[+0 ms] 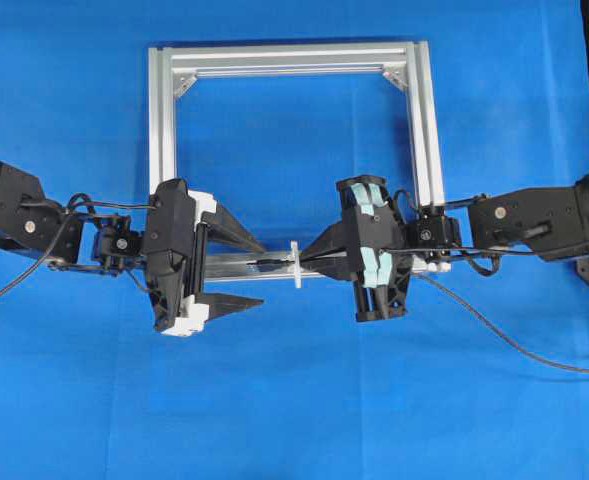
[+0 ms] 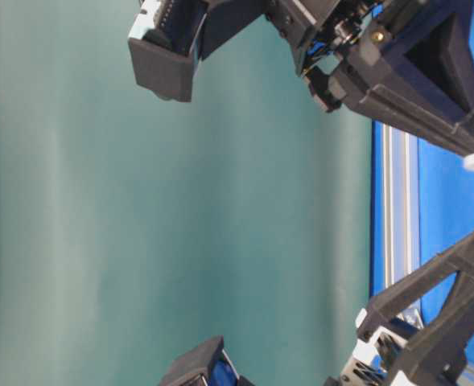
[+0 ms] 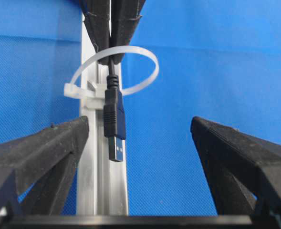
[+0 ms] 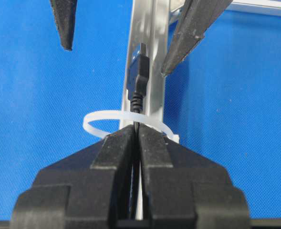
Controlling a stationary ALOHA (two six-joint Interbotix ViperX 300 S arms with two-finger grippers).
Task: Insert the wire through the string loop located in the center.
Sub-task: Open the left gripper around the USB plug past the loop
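The thin black wire [image 3: 112,81] looks light and limp, its hard dark plug already through the white plastic string loop [image 3: 130,71] over the silver frame bar [image 3: 90,176]; the right end effector [image 4: 136,136] is clenched on the wire behind the loop, while the left end effector [image 3: 140,143] is released wide and should take the stiff plug body.

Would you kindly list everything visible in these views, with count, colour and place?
Thin black wire with a dark plug and silvery tip: one, black; plug already poked through the loop, over the frame's near bar, cable trailing off to the right.
White plastic string loop: one, white; fixed on the near bar at the centre, ringing the cable.
Square aluminium frame: one, silver; flat on the cloth.
Blue cloth: one, blue; under everything.
Teal backdrop: one, teal-green; behind the scene in the table-level view.
Left tool: one, black and white; open, either side of the plug.
Right tool: one, black; shut on the wire behind the loop.
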